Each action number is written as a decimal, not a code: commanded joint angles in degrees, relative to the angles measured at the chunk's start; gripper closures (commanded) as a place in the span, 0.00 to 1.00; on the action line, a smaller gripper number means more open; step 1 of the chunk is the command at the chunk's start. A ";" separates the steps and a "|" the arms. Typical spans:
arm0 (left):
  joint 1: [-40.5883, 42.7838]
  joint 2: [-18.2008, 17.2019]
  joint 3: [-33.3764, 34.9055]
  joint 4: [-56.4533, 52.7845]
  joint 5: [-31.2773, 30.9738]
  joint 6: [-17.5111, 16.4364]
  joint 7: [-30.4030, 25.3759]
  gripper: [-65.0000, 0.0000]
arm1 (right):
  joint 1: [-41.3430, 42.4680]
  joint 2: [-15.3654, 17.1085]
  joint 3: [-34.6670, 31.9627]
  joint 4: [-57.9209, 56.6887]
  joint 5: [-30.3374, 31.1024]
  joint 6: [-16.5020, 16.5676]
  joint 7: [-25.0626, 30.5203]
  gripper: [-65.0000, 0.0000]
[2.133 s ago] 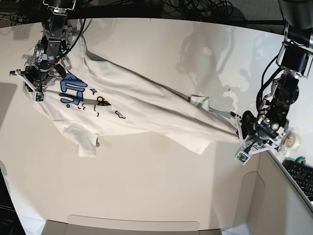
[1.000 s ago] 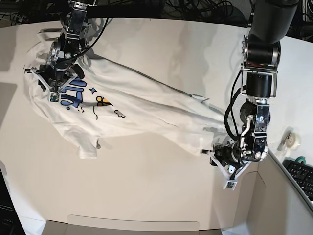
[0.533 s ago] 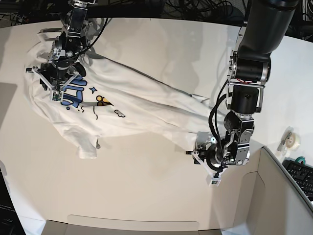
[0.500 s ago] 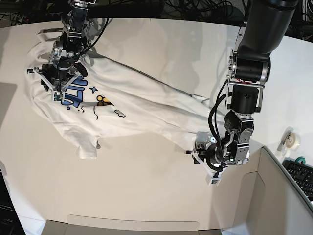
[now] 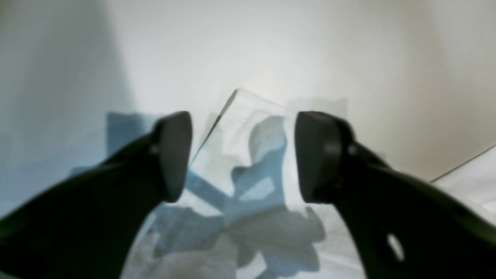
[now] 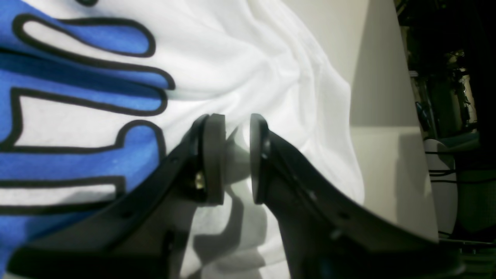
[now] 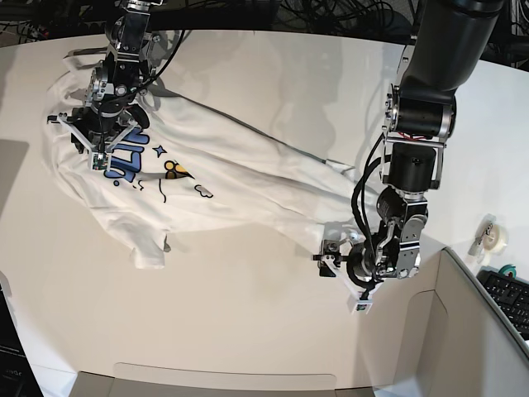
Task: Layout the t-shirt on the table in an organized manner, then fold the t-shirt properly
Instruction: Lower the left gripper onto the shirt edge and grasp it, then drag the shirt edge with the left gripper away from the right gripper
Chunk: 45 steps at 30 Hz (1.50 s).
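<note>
The t-shirt's (image 7: 207, 178) blue lettering cannot be read.

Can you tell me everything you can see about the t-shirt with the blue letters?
The t-shirt is white, soft-looking cloth with big blue letters outlined in black, plus small stars and a yellow shape. It lies crumpled on the white table, stretched slantwise from far left to near right, full of long wrinkles, not yet flat. One short sleeve pokes out at the near left. The right claw hovers part open above the cloth beside the letters. The left claw stands open over the opposite corner, not gripping it.
</note>
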 commanded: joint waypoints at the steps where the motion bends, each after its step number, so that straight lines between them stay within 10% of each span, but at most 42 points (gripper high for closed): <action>1: -2.10 -0.19 -0.18 0.75 -0.35 -0.15 -0.74 0.31 | 0.14 0.32 -0.01 0.86 -0.24 -0.33 0.47 0.82; 25: 0.72 3.59 -0.18 -5.58 -0.35 -0.15 -10.85 0.37 | -0.30 0.32 -0.01 0.86 -0.24 -0.33 0.56 0.82; 38: 2.39 3.51 -0.18 -6.54 -0.18 -0.15 -11.03 1.00 | -0.30 0.14 -0.01 0.86 -0.24 -0.33 0.56 0.82; 45: 4.85 3.15 -0.71 1.63 -0.35 -0.15 -9.00 1.00 | -0.30 0.40 -0.01 0.68 -0.24 -0.33 0.56 0.82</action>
